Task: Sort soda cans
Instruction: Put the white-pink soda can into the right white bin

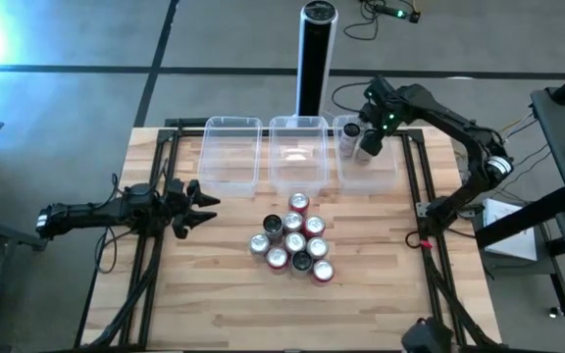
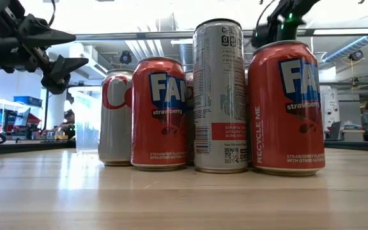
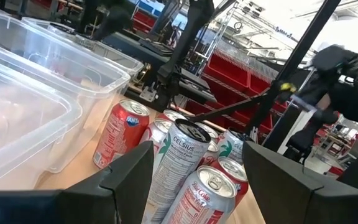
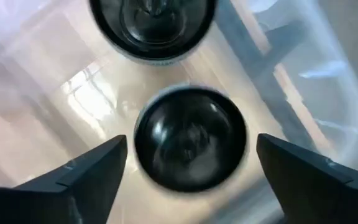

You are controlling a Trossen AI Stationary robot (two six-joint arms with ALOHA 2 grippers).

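Observation:
Several soda cans (image 1: 294, 240), red, silver and black, stand upright in a tight cluster at the table's middle; they also show in the low view (image 2: 221, 96) and the left wrist view (image 3: 182, 163). Two dark-topped cans stand in the right clear bin (image 1: 381, 175): one (image 4: 190, 138) sits directly below my right gripper (image 1: 371, 140), the other (image 4: 153, 22) just beyond it. That gripper (image 4: 191, 142) hangs open over the bin, its fingers wide on either side of the nearer can and clear of it. My left gripper (image 1: 202, 208) waits open left of the cluster, pointing at it.
Two more clear bins, left (image 1: 231, 149) and middle (image 1: 297, 147), line the far edge beside the right one. A tall black-and-silver post (image 1: 314, 59) stands behind them. Bare wood lies near the table's front edge and between my left gripper and the cans.

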